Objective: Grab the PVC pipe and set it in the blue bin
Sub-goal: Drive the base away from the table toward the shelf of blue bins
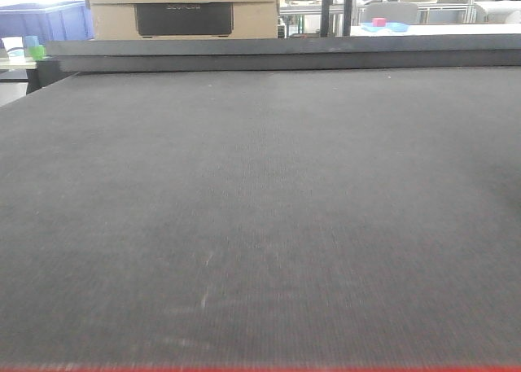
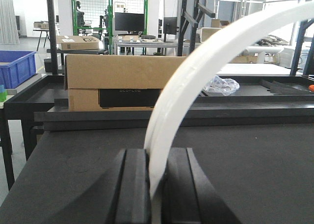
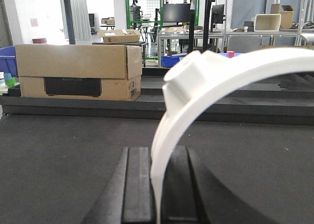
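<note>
A slim white curved PVC pipe (image 2: pixel 196 82) rises from between the black fingers of my left gripper (image 2: pixel 157 158), which is shut on its lower end, and arcs up to the right. In the right wrist view a similar white arc (image 3: pixel 206 87) with a rounded end stands clamped in my shut right gripper (image 3: pixel 156 155). I cannot tell whether these are one piece or two. A blue bin (image 2: pixel 17 67) stands beyond the table's far left corner and also shows as the blue bin (image 1: pixel 45 20) in the front view. Neither gripper nor pipe shows in the front view.
The dark grey table mat (image 1: pixel 260 209) has a raised dark rail (image 1: pixel 285 53) along its far edge and a red strip at the front. A cardboard box (image 2: pixel 117 84) sits behind the rail. Crumpled plastic (image 2: pixel 221 85) lies at the back right.
</note>
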Controlling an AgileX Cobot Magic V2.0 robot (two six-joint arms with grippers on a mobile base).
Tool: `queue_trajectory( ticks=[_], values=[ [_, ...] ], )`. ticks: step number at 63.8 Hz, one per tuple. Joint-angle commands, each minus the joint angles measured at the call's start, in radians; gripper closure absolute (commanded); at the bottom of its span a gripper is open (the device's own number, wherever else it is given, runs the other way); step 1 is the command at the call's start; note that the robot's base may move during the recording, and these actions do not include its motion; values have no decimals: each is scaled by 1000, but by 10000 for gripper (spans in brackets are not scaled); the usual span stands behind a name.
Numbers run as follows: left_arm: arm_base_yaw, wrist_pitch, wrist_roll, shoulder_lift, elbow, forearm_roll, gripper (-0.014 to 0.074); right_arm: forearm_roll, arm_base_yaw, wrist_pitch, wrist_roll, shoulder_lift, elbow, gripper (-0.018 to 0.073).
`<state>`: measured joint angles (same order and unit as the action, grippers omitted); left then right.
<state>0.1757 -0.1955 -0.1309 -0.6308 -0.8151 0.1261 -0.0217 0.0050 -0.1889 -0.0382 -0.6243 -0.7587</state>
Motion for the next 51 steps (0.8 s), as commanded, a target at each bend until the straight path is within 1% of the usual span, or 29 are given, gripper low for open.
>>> queue_trajectory(
  ticks=[1, 51],
  values=[
    [-3, 27, -2, 5, -5, 2, 689, 9, -2, 33, 5, 7, 1, 727],
    [-3, 27, -2, 5, -5, 2, 689, 9, -2, 33, 5, 7, 1, 727]
  ],
)
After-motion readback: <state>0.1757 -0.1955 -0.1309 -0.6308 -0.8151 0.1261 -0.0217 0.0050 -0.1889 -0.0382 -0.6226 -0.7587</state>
